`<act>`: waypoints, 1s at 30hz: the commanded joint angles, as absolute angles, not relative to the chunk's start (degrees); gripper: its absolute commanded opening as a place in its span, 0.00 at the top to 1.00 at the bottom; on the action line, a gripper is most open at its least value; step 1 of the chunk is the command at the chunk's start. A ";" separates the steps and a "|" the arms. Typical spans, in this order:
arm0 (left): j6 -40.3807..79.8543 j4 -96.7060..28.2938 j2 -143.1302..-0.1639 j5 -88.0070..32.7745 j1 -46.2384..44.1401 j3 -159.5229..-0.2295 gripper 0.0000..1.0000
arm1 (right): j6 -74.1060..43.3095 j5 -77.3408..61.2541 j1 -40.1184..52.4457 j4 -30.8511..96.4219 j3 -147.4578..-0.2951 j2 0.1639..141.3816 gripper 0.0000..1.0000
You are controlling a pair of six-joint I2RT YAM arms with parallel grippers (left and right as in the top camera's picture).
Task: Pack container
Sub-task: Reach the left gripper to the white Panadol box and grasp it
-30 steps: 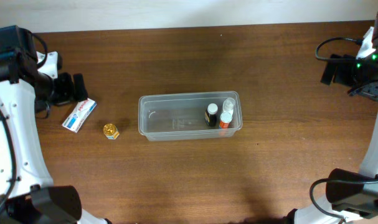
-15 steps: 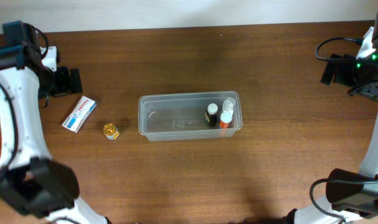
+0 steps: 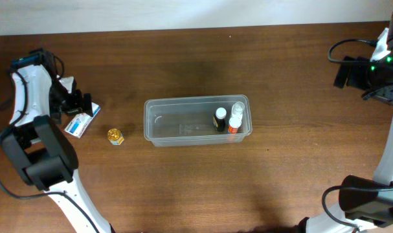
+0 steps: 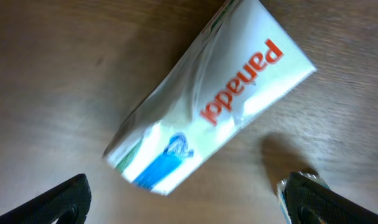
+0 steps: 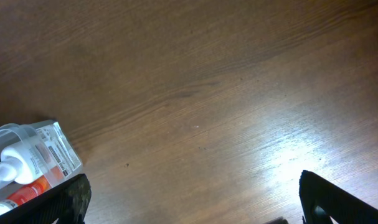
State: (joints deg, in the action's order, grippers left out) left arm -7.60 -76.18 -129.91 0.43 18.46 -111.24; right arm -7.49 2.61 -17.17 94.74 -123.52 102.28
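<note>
container [image 3: 177, 127] lies well right of the left tool [image 3: 81, 105].

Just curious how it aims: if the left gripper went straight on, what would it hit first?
The left gripper would probably meet the white panadol pack, which lies between its open fingers; depth unclear.

A dark wooden table [image 3: 183, 188] meets what may be a pale wall [image 3: 183, 13].

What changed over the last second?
The left gripper shifted toward the robot's side and is now over the white Panadol pack, open, gripping nothing. The pack, gold-capped jar, container, its bottles and the right gripper stayed put.
</note>
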 commanded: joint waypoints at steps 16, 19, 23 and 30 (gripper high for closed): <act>-13.85 -68.75 -134.63 -2.59 18.81 -111.79 0.01 | -7.31 3.49 -17.37 94.72 -123.42 102.39 0.02; -13.82 -69.65 -134.76 -2.83 18.74 -111.79 0.01 | -7.29 3.49 -17.37 94.72 -123.42 102.39 0.02; -13.80 -71.53 -134.80 -3.70 18.76 -111.68 0.17 | -7.31 3.49 -17.37 94.72 -123.42 102.39 0.02; -11.64 -72.47 -134.80 -5.58 18.76 -110.69 0.29 | -7.29 3.49 -17.37 94.72 -123.42 102.39 0.02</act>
